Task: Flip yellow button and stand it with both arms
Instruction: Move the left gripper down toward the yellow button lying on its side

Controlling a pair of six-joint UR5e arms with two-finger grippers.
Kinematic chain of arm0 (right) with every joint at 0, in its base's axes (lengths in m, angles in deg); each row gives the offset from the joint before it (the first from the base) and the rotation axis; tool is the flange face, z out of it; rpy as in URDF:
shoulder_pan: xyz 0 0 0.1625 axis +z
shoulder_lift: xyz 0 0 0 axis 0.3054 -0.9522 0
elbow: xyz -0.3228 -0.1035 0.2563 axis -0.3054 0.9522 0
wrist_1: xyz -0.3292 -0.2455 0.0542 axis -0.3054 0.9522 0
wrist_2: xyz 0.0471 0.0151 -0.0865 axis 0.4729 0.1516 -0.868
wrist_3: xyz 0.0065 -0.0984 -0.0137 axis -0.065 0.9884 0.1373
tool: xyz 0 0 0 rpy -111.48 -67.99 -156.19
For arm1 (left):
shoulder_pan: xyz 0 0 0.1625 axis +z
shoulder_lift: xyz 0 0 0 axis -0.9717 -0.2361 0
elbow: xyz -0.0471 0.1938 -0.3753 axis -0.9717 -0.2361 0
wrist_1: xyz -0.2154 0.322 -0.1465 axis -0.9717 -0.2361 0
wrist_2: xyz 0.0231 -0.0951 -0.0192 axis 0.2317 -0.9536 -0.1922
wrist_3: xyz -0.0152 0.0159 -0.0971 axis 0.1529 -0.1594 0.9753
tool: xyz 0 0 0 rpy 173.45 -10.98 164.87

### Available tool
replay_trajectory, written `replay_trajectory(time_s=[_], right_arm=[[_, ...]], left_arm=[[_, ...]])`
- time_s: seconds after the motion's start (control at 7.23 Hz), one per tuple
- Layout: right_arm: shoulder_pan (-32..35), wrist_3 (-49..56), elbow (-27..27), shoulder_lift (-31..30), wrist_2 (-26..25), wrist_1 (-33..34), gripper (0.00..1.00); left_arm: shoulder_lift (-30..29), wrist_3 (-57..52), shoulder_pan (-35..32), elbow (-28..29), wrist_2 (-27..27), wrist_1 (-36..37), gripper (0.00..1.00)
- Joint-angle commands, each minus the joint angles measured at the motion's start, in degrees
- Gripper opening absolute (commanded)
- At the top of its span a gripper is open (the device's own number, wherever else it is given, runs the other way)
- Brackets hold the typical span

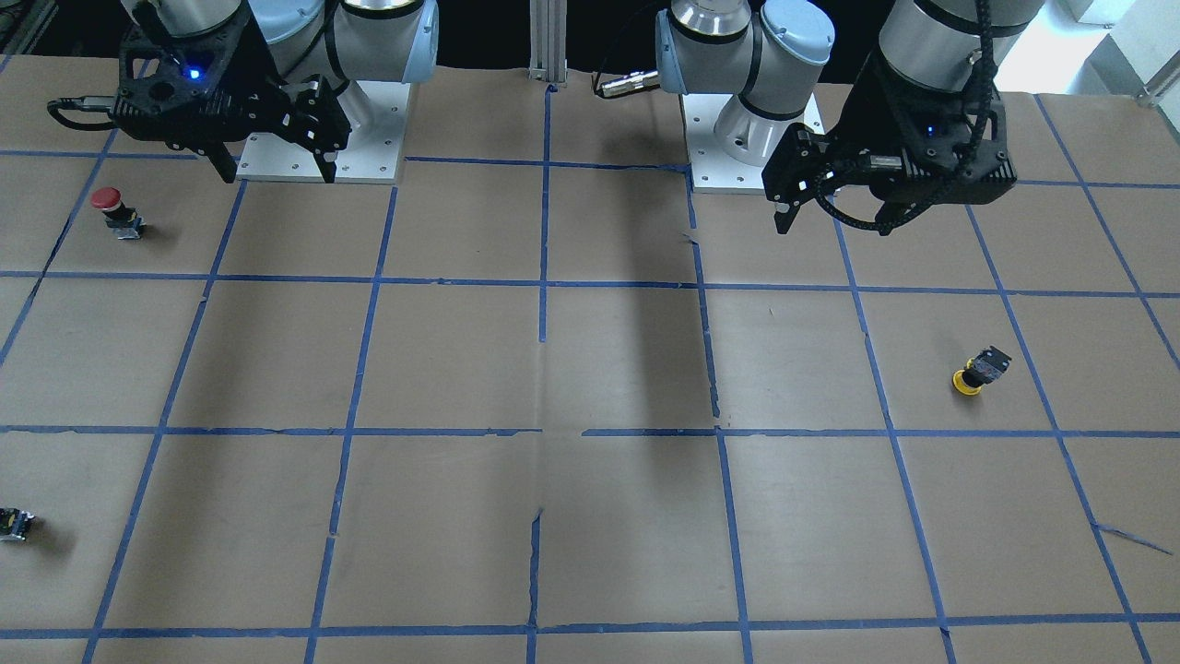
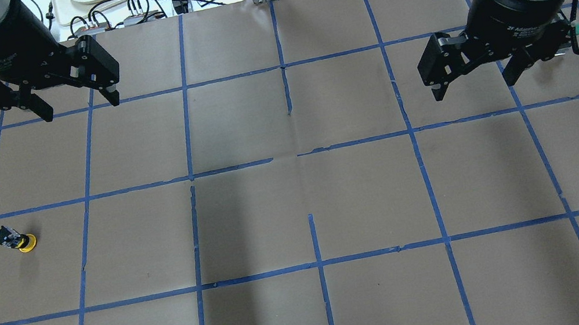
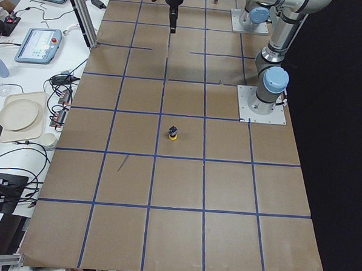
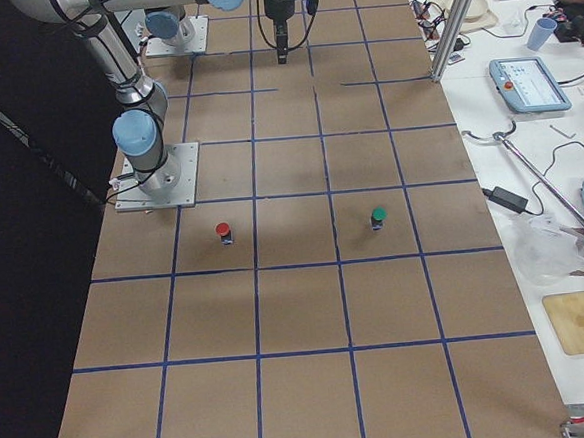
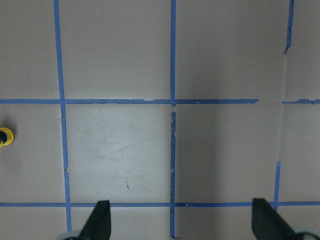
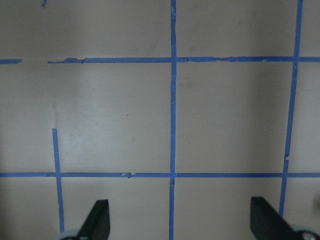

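In the front-facing view the yellow button [image 1: 979,371] is seen on the table [image 1: 590,369], on the robot's left side. Its cap is low against the paper and its contact block is angled away, so it is judged not to be standing upright and the flip not yet begun. The left gripper [image 1: 834,223] is held high and well apart from it, fingers spread with nothing between them. The right gripper [image 1: 277,172] is likewise raised, spread and empty, which is read as a ready pose for both arms. A red-capped button [image 1: 118,212] and a small black-grey block [image 1: 14,524] are set far off on the other side, probably as distractors. In the overhead view the yellow button [image 2: 15,239] is found apart from the left gripper [image 2: 80,107], and the right gripper [image 2: 474,87] is hung far across the table. From the left end the yellow button [image 3: 173,132] is shown alone in its taped square. From the right end a green-capped button [image 4: 378,217] is also shown. In the left wrist view the yellow button [image 5: 5,136] is caught only at the frame's left border, well aside of the parted fingers [image 5: 97,222], so a sideways approach is judged necessary. In the right wrist view only bare table is seen beyond the parted fingers [image 6: 267,220].
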Motion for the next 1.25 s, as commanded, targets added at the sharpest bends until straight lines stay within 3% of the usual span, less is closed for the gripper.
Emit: replay_trajectory(time_s=[0.0,0.28,1.11], right_arm=[[0.0,0.0,-0.1,0.0,0.0,0.09,1.0],[0.0,0.0,-0.1,0.0,0.0,0.0,1.0],[0.0,0.0,-0.1,0.0,0.0,-0.09,1.0]], left_arm=[[0.17,-0.01,0.08,0.43,1.26,-2.47,1.0],[-0.09,-1.41,1.13,0.26,1.0,-2.14,1.0],[-6.41,-36.51,16.22,-1.5,1.35,0.49,0.97]])
